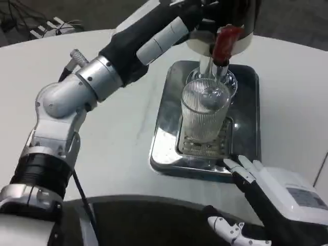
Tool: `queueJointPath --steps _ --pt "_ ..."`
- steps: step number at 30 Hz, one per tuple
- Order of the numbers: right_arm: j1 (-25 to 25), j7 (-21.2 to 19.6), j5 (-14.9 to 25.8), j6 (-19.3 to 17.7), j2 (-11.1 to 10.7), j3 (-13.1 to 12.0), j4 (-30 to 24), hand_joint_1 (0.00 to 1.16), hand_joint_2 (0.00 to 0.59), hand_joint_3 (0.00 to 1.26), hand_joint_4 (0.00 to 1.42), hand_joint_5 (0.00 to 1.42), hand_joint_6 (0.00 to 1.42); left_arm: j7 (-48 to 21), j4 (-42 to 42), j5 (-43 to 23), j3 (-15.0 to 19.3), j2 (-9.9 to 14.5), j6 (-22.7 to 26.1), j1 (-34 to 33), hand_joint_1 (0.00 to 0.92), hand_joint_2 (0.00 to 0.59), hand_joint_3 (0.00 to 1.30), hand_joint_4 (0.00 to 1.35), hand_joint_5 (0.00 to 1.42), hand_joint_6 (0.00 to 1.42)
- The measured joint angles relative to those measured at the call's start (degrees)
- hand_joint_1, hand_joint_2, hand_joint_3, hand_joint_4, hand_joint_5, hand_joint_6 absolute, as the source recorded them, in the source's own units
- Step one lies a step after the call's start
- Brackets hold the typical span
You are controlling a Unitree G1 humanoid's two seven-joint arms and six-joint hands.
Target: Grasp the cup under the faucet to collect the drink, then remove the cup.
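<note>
Cup, ribbed and clear, stands on the steel tray under the red-handled faucet. Right hand near the tray's near edge, fingers apart, empty. Left arm reaches far; its fingers I cannot tell.

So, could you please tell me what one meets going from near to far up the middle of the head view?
Right hand → metal drip tray → ribbed clear cup → red faucet handle.
</note>
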Motion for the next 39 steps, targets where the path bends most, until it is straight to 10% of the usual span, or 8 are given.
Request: queueJointPath --steps 21,39 --pt "0.55 0.0 0.05 0.0 0.36 0.31 -0.1 0.32 0.398 0.1 0.0 0.0 0.22 -3.05 12.01 5.27 -1.63 -1.36 -0.46 -6.55 0.0 0.053 0.17 0.12 0.25 0.27" --pt "1.2 0.0 0.17 0.02 0.56 0.03 -1.24 0.32 0.398 0.1 0.0 0.0 0.22 0.6 11.01 14.44 -8.81 1.34 -13.37 -7.21 0.0 0.054 0.2 0.14 0.24 0.27"
